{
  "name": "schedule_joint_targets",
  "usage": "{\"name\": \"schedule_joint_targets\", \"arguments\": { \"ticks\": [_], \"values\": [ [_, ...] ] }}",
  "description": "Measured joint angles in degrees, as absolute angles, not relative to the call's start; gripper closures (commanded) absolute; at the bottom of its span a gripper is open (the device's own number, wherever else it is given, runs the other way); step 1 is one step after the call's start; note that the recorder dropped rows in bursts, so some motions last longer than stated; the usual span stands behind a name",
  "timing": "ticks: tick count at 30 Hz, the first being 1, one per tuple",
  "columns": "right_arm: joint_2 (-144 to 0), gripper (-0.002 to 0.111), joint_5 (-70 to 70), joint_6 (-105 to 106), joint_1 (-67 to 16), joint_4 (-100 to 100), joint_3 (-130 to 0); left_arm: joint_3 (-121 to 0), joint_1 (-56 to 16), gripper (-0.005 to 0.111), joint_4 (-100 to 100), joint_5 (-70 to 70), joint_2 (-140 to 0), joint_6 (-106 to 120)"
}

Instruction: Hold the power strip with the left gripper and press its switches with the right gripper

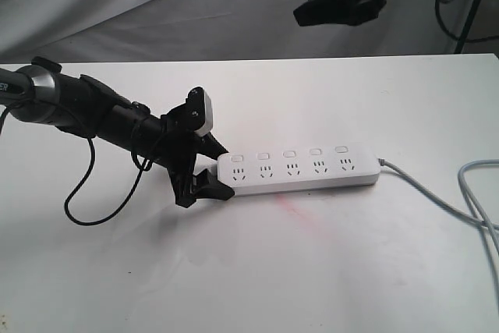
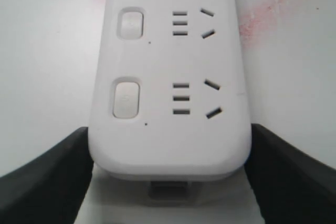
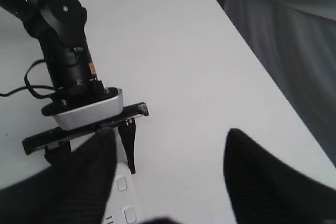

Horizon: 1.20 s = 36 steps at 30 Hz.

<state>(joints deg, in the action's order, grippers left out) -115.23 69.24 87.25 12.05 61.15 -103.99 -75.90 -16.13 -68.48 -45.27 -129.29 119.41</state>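
Observation:
The long white power strip (image 1: 300, 171) lies across the middle of the table, its grey cable (image 1: 437, 196) running off to the right. The left gripper (image 1: 214, 171) reaches in from the left, and its black jaws press both sides of the strip's left end (image 2: 168, 145). It is shut on that end. Five switches (image 1: 289, 154) run along the strip's far edge; two of them (image 2: 126, 98) show close up in the left wrist view. The right gripper (image 1: 302, 3) hangs high above the table's back edge, open and empty. Its fingers (image 3: 79, 182) frame mostly bare table far below.
A black cable loop (image 1: 86, 193) hangs from the left arm onto the table. More grey cable (image 1: 479, 193) curls at the right edge. A faint pink stain (image 1: 292, 207) marks the table in front of the strip. A dark stand leg (image 1: 472, 13) rises at the back right.

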Motion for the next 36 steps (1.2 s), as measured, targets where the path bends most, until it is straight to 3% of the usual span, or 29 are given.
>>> {"name": "schedule_joint_targets", "arguments": {
  "ticks": [3,5,11,22,36],
  "values": [
    [-112.1,0.079,69.5,82.1,12.0,61.3,-104.0,-75.9,-16.1,0.107,-68.5,-45.3,-129.3,119.4],
    [-111.0,0.080,69.6,77.2,12.0,63.3,-104.0,-75.9,-16.1,0.107,-68.5,-45.3,-129.3,119.4],
    [-110.6,0.080,69.7,61.7,12.0,78.4,-104.0,-75.9,-16.1,0.107,-68.5,-45.3,-129.3,119.4],
    [-110.6,0.080,69.7,61.1,12.0,78.9,-104.0,-75.9,-16.1,0.107,-68.5,-45.3,-129.3,119.4],
    [-110.6,0.080,69.7,52.1,10.0,57.8,-104.0,-75.9,-16.1,0.107,-68.5,-45.3,-129.3,119.4]
  ]
}}
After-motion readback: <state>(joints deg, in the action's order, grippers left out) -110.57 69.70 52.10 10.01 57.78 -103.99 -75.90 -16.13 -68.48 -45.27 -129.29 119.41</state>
